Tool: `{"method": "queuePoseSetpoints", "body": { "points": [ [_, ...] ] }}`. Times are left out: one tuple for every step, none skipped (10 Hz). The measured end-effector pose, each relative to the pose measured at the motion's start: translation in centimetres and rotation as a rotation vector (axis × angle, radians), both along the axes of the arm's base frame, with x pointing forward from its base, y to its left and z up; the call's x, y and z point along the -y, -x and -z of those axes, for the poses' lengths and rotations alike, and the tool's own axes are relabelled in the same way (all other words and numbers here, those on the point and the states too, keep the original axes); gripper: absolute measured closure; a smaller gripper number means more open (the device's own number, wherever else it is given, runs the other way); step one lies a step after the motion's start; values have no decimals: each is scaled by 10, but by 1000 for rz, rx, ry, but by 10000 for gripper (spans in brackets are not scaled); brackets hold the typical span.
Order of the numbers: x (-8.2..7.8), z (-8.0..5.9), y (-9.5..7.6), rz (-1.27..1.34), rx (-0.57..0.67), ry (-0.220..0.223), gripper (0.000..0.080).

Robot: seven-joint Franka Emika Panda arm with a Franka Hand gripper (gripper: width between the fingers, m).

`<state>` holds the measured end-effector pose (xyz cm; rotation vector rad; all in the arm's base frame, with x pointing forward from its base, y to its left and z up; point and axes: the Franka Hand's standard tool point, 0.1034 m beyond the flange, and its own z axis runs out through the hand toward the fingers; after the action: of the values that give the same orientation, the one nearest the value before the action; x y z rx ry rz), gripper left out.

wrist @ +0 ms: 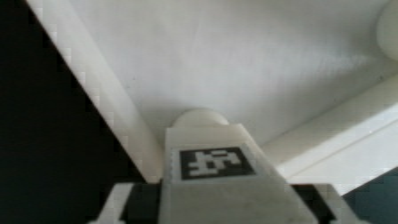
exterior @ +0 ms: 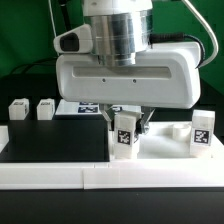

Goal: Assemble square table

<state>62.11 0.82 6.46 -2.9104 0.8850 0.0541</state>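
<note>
I saw the pincer (exterior: 128, 132) closed on a short white tagged plastic leg (exterior: 124, 142), near the white square slab (exterior: 165, 150) edge; black counter (exterior: 50, 140) lay open alongside.

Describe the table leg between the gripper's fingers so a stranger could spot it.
Find the big white gripper mid-scene. Between its fingers stands a white tagged leg. The lone leg at the exterior view's right has no fingers around it.

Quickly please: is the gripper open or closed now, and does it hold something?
Gripper: closed on a white tagged leg, jaws against both its sides.
</note>
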Motion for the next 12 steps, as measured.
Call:
{"method": "queuePoseSetpoints", "body": {
  "points": [
    [0, 0, 0, 107, -12, -2, 508],
    [0, 0, -3, 292, -36, -2, 508],
    [0, 0, -3, 406, -49, -12, 508],
    [2, 0, -4, 621, -66, -50, 508],
    [3, 0, -3, 723, -77, -79, 508],
    [0, 1, -2, 758, -85, -79, 508],
    [0, 0, -3, 813, -92, -82, 508],
    [0, 0, -3, 884, -101, -82, 508],
    [0, 0, -3, 936, -108, -82, 508],
    [0, 0, -3, 964, -112, -82, 508],
    [0, 0, -4, 1052, -124, -84, 508],
    [1, 0, -5, 1186, -142, -85, 508]
  ]
}}
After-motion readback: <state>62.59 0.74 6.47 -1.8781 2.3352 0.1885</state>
